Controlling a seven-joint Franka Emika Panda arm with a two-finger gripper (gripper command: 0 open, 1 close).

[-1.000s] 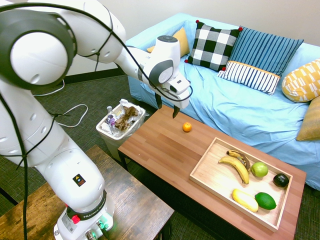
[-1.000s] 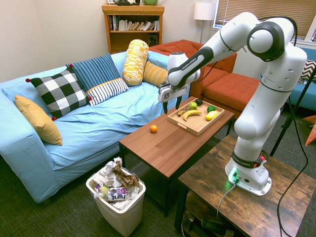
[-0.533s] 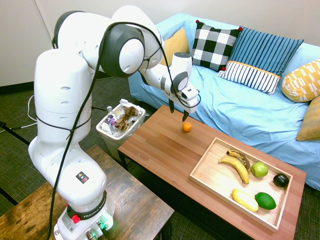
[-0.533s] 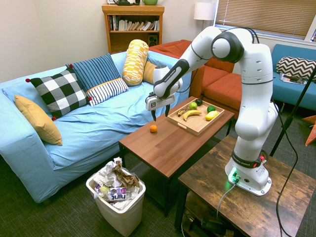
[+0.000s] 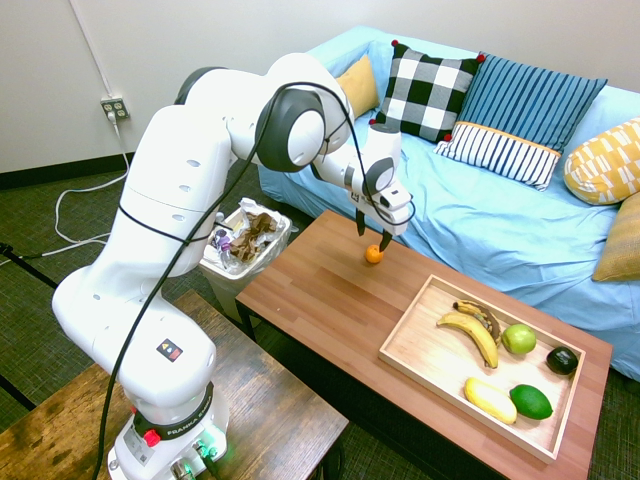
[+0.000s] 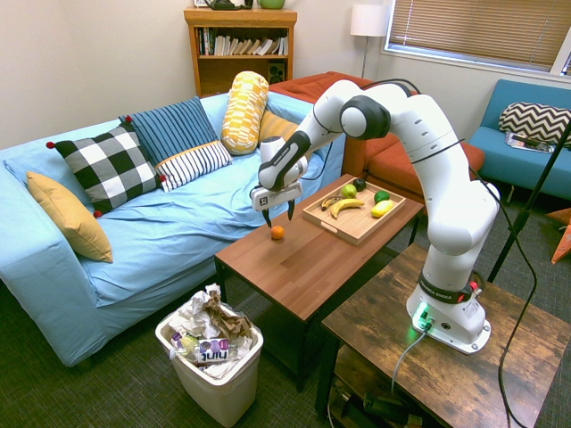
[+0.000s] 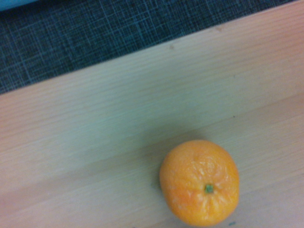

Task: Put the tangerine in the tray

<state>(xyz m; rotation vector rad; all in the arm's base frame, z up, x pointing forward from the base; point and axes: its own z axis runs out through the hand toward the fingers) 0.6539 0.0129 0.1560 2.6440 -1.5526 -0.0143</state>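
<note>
Orange tangerine point(image 5: 374, 254) sits on the reddish-brown wooden table point(image 5: 320, 300), near the edge facing the blue sofa point(image 5: 480, 220), well apart from the tray point(image 5: 420, 345). Wrist view shows it close up point(image 7: 199, 182), stem end w/ a small green nub facing the camera, resting on bare wood grain w/ dark carpet beyond the table edge.

Gripper point(image 5: 373, 235) hangs right over the tangerine, pointing straight down, fingers spread apart w/ nothing between them. Fingertips are just above the fruit, one either side; can't tell if either touches. From the 2nd exterior view the gripper point(image 6: 277, 215) reads the same: dark fingers straddling the space above the tangerine point(image 6: 277, 233).

Tray is light unfinished wood w/ low sides, at the other end of the table. Inside it: two bananas point(image 5: 470, 328) side by side, one spotted dark, a green apple point(image 5: 518, 339) next to them, a dark avocado-like fruit point(image 5: 562, 361) in the far corner, a yellow lemon-like fruit point(image 5: 490, 400) and a green lime point(image 5: 531, 401) near the front edge.

White trash bin point(image 5: 240, 250) stuffed w/ crumpled paper stands on the carpet beside the table. Sofa holds a black-and-white checked cushion point(image 5: 425, 92), a blue striped cushion point(image 5: 520, 115) and yellow patterned ones point(image 5: 605, 160).
</note>
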